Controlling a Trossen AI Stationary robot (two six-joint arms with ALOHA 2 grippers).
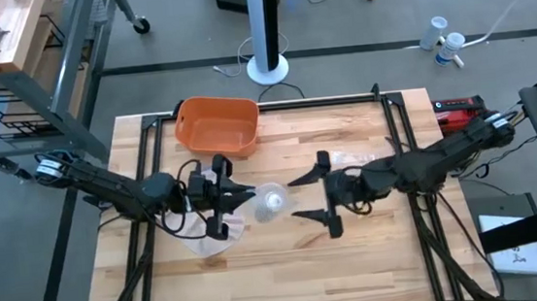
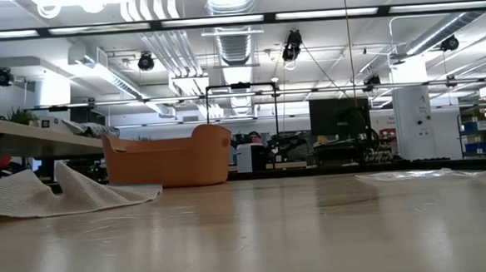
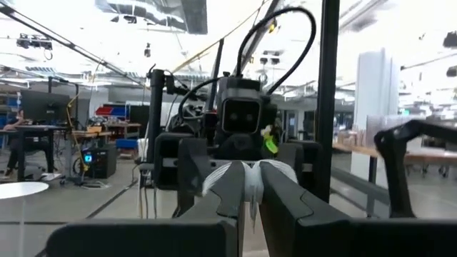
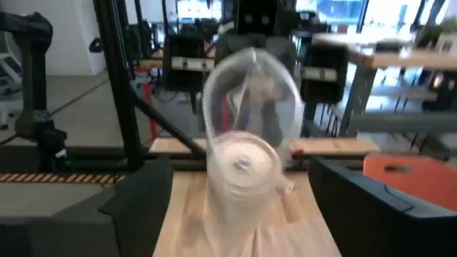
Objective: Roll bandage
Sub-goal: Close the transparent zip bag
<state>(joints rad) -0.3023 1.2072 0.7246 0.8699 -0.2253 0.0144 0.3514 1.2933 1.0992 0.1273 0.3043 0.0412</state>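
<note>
High view: left gripper (image 1: 246, 200) pinching bandage (image 1: 269, 202), right gripper (image 1: 302, 197) spread

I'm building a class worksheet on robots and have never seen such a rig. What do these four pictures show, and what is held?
This is a robot with two dark arms at a wooden table, each ending in a two-finger claw. One picture looks down from above, one level across the tabletop, and one from each wrist. The left claw is shut on a clear bag that seems to hold a white roll; the right claw faces it, open. An orange tub and a pale woven cloth lie on the table.
</note>
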